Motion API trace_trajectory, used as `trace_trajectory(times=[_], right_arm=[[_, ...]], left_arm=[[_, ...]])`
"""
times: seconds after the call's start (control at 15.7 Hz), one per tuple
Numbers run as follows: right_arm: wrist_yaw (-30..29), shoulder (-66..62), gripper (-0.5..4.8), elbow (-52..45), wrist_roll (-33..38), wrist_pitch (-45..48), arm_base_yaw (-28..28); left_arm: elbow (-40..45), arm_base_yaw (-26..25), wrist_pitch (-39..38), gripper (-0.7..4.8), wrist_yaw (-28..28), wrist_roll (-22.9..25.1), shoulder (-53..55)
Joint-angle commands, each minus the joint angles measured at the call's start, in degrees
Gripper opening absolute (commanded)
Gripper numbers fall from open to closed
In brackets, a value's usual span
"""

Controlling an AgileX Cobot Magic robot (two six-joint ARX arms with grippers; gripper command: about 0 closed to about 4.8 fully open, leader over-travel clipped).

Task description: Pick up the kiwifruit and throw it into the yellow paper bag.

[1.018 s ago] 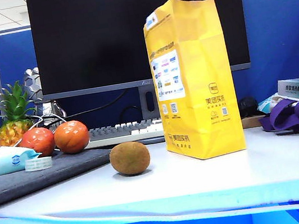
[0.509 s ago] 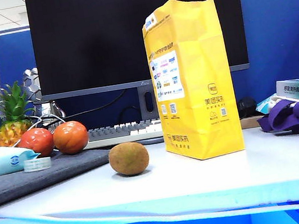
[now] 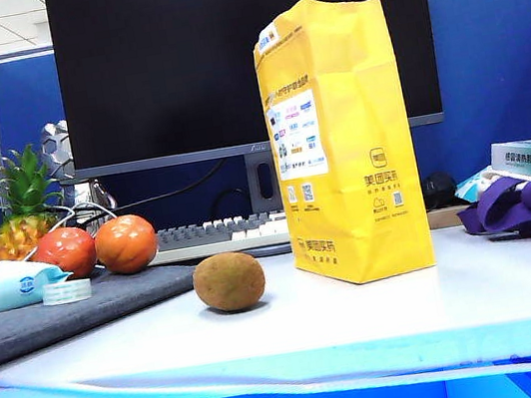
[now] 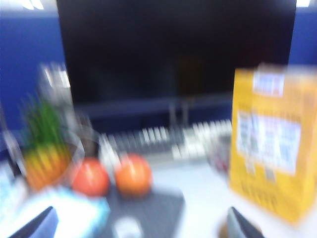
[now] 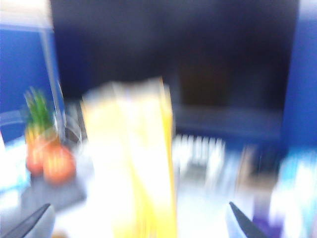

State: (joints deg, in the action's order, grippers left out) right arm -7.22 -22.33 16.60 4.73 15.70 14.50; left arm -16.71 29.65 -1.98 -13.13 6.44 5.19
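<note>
While both wrist views are badly blurred, the left gripper (image 4: 138,225) shows wide-spread, empty fingertips facing the desk. On the left of the exterior view sit a pineapple (image 3: 22,207), two tomatoes (image 3: 126,243) on a grey pad (image 3: 80,304), then the kiwifruit (image 3: 229,281) on the white table (image 3: 384,311), just beside the upright yellow paper bag (image 3: 342,141). The right gripper (image 5: 138,225) likewise gapes, holding nothing
</note>
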Motion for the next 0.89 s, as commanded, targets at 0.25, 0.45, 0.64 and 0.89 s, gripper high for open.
trace_trajectory(times=[0.25,0.45,0.64,0.89], right_arm=[[-0.17,-0.24,4.79,-13.77,8.59,8.04,-0.04],[-8.20,-0.22,4.79,-13.73,3.43,15.23,-0.09],[-2.67,-0.26,4.79,-13.75,-0.24,11.23,-0.11],[1.66,-0.26,1.28,-13.77,-0.57,1.53,-0.13]], left_arm=[[12.83,-0.09,7.76,4.79,10.08,-9.97,0.09],[16.24,-0.11,11.78,4.79,22.82,-11.74,-0.04],[16.22,-0.11,11.80,4.79,14.73,-6.82,-0.04],[16.22,-0.09,10.49,4.79,-4.94,-5.79,-0.04]])
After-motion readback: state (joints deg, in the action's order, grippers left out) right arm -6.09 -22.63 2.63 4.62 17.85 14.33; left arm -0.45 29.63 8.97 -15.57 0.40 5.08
